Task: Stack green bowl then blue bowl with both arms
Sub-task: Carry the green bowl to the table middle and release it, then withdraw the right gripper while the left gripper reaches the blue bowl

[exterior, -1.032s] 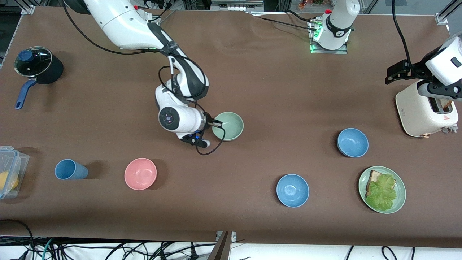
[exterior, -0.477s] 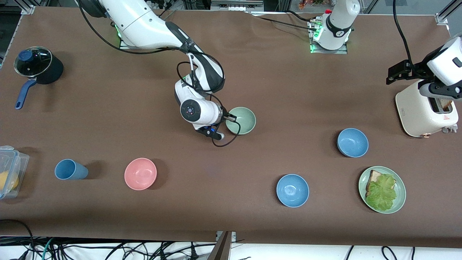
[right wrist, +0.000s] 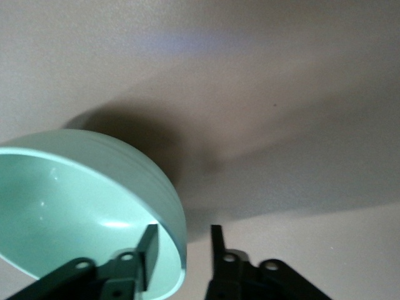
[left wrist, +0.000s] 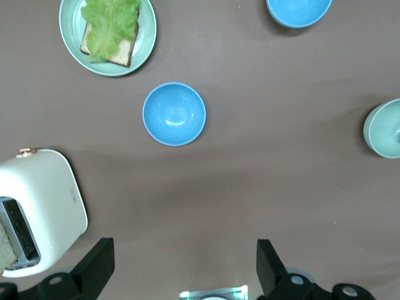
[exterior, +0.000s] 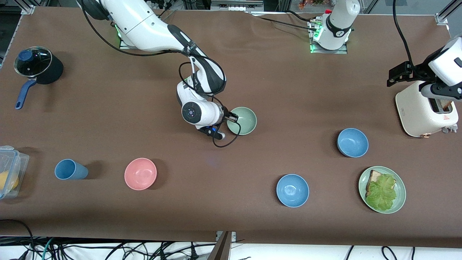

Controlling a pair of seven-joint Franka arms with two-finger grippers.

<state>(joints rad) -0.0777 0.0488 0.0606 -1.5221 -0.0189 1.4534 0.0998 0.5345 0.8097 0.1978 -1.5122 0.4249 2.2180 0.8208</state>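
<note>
The green bowl (exterior: 243, 121) rests near the middle of the table. My right gripper (exterior: 232, 117) is at its rim. In the right wrist view the right gripper (right wrist: 184, 230) is open, one finger inside the green bowl (right wrist: 75, 206) and one outside, with a gap on each side of the rim. The blue bowl (exterior: 353, 142), paler and matte, sits toward the left arm's end of the table; it also lies below in the left wrist view as the blue bowl (left wrist: 174, 114). My left gripper (exterior: 397, 73) hangs open and empty above the toaster; its left gripper (left wrist: 184, 245) fingers stand wide.
A glossier blue bowl (exterior: 292, 190) and a green plate (exterior: 400, 202) with bread and lettuce lie nearer the camera. The white toaster (exterior: 426, 112) stands under the left arm. A pink bowl (exterior: 140, 173), blue cup (exterior: 70, 169), lidded pot (exterior: 38, 66) and plastic box (exterior: 9, 169) sit toward the right arm's end.
The right arm carried the green bowl toward the left arm's end and a little farther from the camera, then its fingers parted from the rim. The left arm stayed still.
</note>
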